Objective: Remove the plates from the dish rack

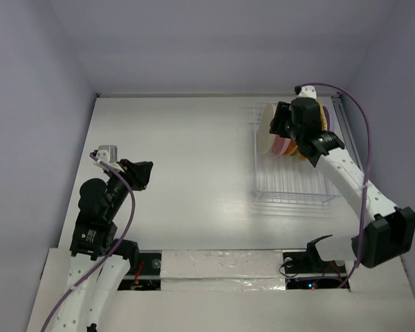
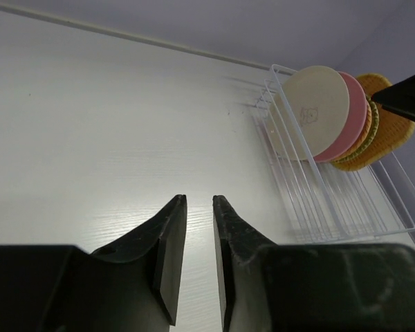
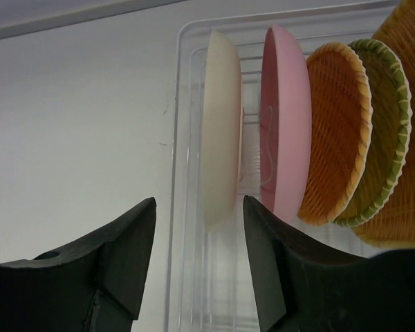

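Note:
The white wire dish rack [image 1: 290, 187] stands at the far right of the table. Several plates stand on edge at its far end: a cream plate [image 3: 220, 124], a pink plate [image 3: 287, 117], then orange and green-rimmed woven plates [image 3: 335, 131]. My right gripper [image 3: 199, 204] is open just above the rack, its jaws either side of the cream plate's near edge and not touching it. In the top view the right gripper [image 1: 275, 123] partly hides the plates. My left gripper [image 2: 199, 199] is empty, its jaws a narrow gap apart, low over the bare table at the left [image 1: 142, 174].
The rack [image 2: 311, 200] shows empty slots on its near side. The cream plate [image 2: 318, 104] faces the left gripper from across the table. The back wall runs close behind the rack. A taped strip lies along the table's near edge [image 1: 214, 263].

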